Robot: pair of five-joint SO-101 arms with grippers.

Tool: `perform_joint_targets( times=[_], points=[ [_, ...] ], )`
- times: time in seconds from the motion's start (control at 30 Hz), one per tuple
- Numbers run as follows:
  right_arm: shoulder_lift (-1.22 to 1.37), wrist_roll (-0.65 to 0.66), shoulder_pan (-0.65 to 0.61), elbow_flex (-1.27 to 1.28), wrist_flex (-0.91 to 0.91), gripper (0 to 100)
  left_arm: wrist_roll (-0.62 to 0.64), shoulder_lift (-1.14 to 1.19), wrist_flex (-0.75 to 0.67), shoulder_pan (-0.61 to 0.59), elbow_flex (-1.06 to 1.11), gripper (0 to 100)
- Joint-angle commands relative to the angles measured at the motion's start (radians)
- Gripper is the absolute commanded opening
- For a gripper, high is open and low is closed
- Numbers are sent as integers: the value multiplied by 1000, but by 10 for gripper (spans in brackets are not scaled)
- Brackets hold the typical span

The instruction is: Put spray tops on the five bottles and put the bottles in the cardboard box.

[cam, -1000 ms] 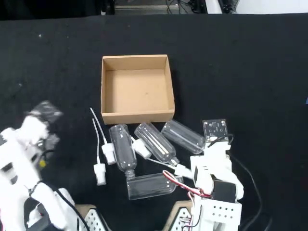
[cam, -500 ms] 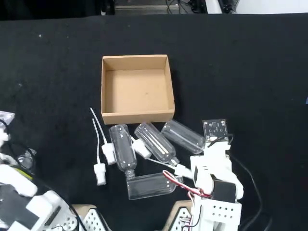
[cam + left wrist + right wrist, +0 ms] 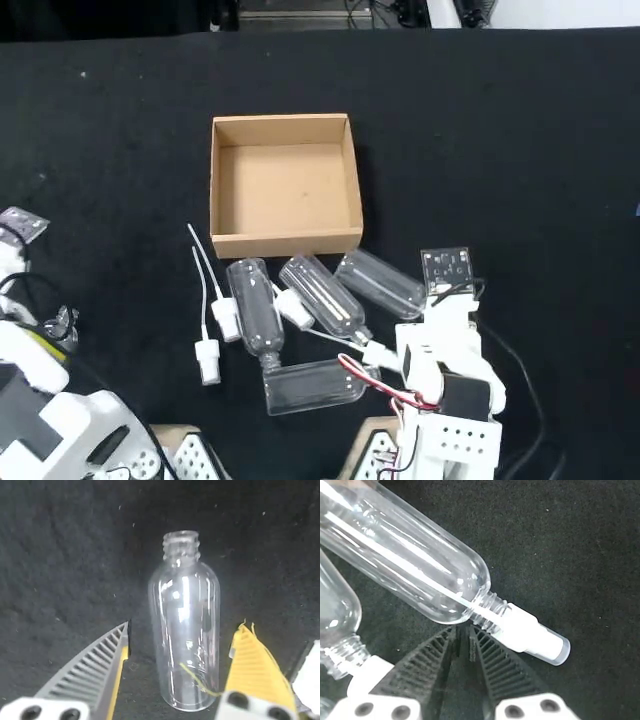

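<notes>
Left gripper point(image 3: 184, 627) is spread wide with an uncapped bottle point(image 3: 185, 645) sitting between its fingers, way off left of the cardboard box point(image 3: 285, 243). Right gripper point(image 3: 463, 630) is pinched nearly closed (tips right at the neck) beside a capped bottle point(image 3: 405, 565) in the pile just in front of the box.

My left gripper point(image 3: 184, 626): one grey ribbed finger point(image 3: 95, 665), one yellow ribbed finger point(image 3: 252, 665), white mounts point(image 3: 50, 709) with screw holes. My right gripper point(image 3: 464, 629): two black ribbed fingers point(image 3: 427, 660). I list its white arm point(image 3: 440, 345) with a black motor point(image 3: 462, 392), red wires point(image 3: 372, 382) and a small circuit board point(image 3: 446, 266).
</notes>
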Motion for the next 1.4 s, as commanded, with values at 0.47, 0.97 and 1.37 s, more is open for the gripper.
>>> perform_joint_targets(
  times=[0.47, 0.97, 1.37],
  points=[
    [-96, 6, 25, -4, 6, 11, -12, -15, -275, 68, 186, 303],
    [-96, 6, 25, -4, 6, 11, -12, -15, -158, 70, 179, 48],
    [-96, 6, 25, -4, 6, 11, -11, -6, -81, 77, 56, 207]
  ],
)
